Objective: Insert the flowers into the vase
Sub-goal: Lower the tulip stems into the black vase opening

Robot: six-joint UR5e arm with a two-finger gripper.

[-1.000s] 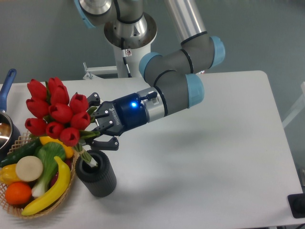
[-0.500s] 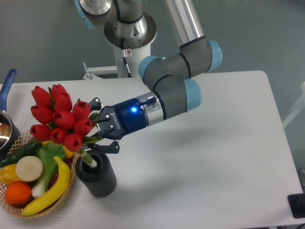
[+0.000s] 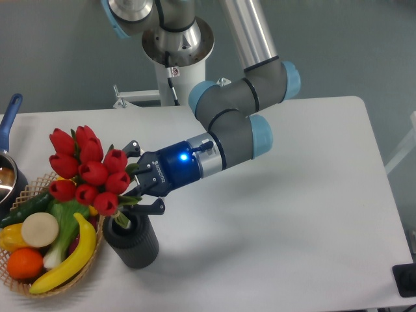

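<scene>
The white table point(image 3: 279, 214) fills most of the scene, and everything worth watching sits near the vase at its front left. The arm point(image 3: 231, 123) reaches down from its pedestal behind the vase, bends at a grey elbow with pale blue caps, and stretches left toward the vase with a blue light glowing on its wrist.

Just left of the vase, touching or nearly touching its side, sits a wicker basket point(image 3: 16, 283) piled with fruit and vegetables: a yellow banana point(image 3: 68, 260) curving along the side nearest the vase, an orange point(image 3: 25, 262), a pale round slice and some green pieces. Farther left of the vase, at the table's edge, a pot with a blue handle point(image 3: 9, 120) is partly cut off.

The flowers point(image 3: 88, 172), a tight bunch of red tulip buds, lean up and to the left above the vase, hanging over the basket's near edge. Their green stems slant down into the mouth of the vase.

The vase point(image 3: 133, 240) is a short dark ribbed cylinder standing upright on the table.

The end effector point(image 3: 140, 185) sits just above and right of the vase's rim, its black fingers closed around the green stems below the buds, gripping the bunch.
</scene>
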